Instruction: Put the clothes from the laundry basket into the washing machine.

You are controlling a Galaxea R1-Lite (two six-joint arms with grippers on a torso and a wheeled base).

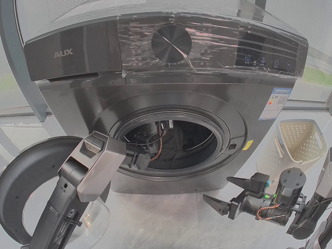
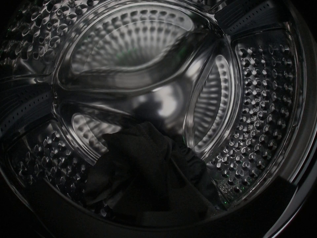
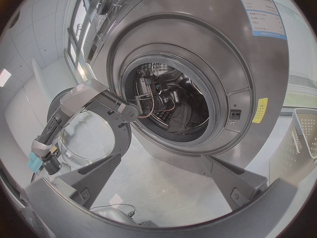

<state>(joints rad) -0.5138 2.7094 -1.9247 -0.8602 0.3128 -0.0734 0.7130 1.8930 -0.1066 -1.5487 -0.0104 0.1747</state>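
Head view: the left gripper [image 1: 157, 132] is inside the drum [image 1: 204, 137] of the washing machine [image 1: 86, 97], beside a dark garment [image 1: 174, 142]; whether it grips or has let go I cannot tell. The right gripper [image 1: 216, 187] hangs spread open, empty, before the machine; the laundry basket [image 1: 301, 142] beside the machine shows no clothes. Left wrist view: the garment [image 2: 145, 169] lies low in the drum. Right wrist view: the machine's door [image 3: 122, 139] stands open. I judge loading nearly done

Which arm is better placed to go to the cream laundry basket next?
Right. Its open black gripper hangs outside, close to the cream perforated plastic basket on that side; the left arm is inside the grey metal washing machine.
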